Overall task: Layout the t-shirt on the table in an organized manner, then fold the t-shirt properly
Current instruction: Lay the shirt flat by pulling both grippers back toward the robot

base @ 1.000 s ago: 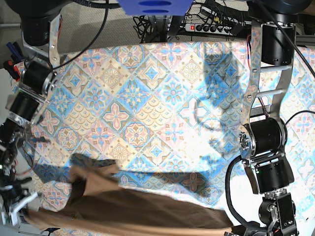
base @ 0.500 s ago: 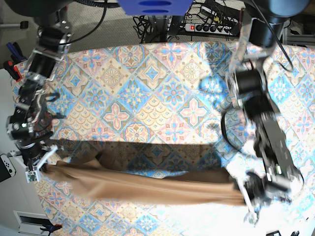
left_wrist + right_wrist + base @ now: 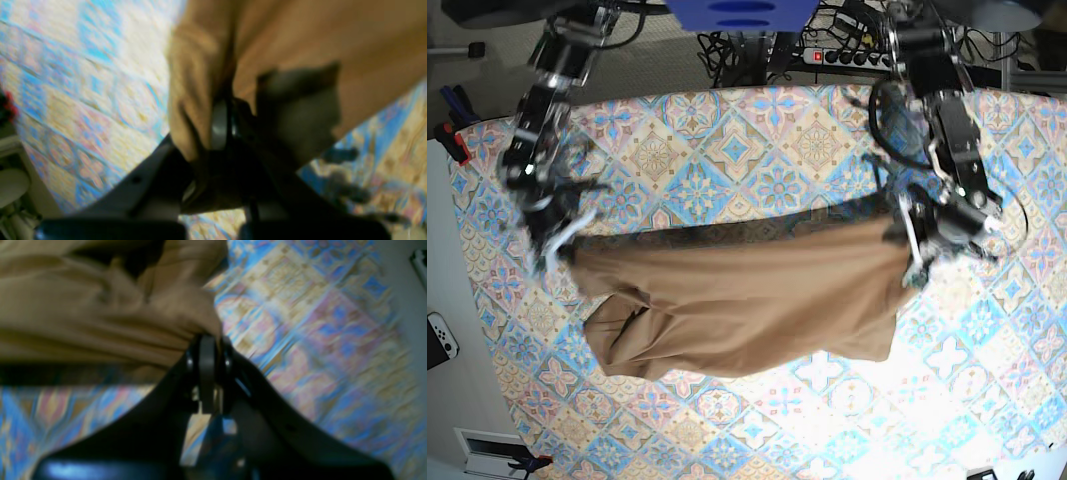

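We're pinching the t-shirt point(image 3: 747, 300) with both grippers: left gripper point(image 3: 227, 116) is clamped on one top corner, right gripper point(image 3: 208, 340) on the other. The shirt is hanging stretched between them, long axis running tool to tool, its lower edge draping below the tools toward the table point(image 3: 757, 160). Each arm is nearest its own corner. We're seeing no containers.

Both wrist views are smeared with blur. The t-shirt point(image 3: 747, 300) hides the table point(image 3: 727, 140) beneath it. In the base view, the right gripper point(image 3: 555, 243) and left gripper point(image 3: 914, 252) are motion-blurred, fingertips indistinct.
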Tool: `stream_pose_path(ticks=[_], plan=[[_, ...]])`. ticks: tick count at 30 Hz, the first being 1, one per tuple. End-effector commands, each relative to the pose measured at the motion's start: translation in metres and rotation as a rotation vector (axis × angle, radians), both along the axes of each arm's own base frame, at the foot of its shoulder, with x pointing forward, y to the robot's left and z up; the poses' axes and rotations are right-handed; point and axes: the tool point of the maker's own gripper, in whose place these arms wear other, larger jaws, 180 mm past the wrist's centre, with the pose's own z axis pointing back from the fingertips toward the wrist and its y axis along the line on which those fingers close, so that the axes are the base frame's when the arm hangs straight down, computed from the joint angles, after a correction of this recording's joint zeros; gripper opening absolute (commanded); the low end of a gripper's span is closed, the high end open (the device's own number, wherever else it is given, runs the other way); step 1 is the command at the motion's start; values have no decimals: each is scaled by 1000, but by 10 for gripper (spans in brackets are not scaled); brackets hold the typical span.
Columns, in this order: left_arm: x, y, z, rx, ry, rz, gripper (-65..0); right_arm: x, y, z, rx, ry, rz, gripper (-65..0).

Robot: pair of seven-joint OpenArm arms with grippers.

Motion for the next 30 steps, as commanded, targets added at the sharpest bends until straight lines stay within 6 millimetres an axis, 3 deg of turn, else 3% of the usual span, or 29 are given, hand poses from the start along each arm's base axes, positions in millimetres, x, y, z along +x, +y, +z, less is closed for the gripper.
stream_pose_path(ticks=[1, 9, 13, 18, 26, 30], plan=[[1, 3, 6, 17, -20, -10, -650, 4, -4, 11, -9, -49, -6, -650], [-63, 32, -34, 26, 133, 92, -650, -50, -23, -22, 19, 32, -106, -650], [-93, 32, -52, 32, 216, 93, -650, -69, -32, -26, 16, 23, -136, -650], [-125, 32, -69, 36, 302, 91, -650, -96, -27, -43, 46, 60, -171, -650], [-138, 33, -79, 27, 343, 94, -650, -123, -39, -45, 60, 20, -264, -650], [-138, 33, -82, 16, 341, 94, -650, -126, -44, -44, 57, 23, -278, -650]])
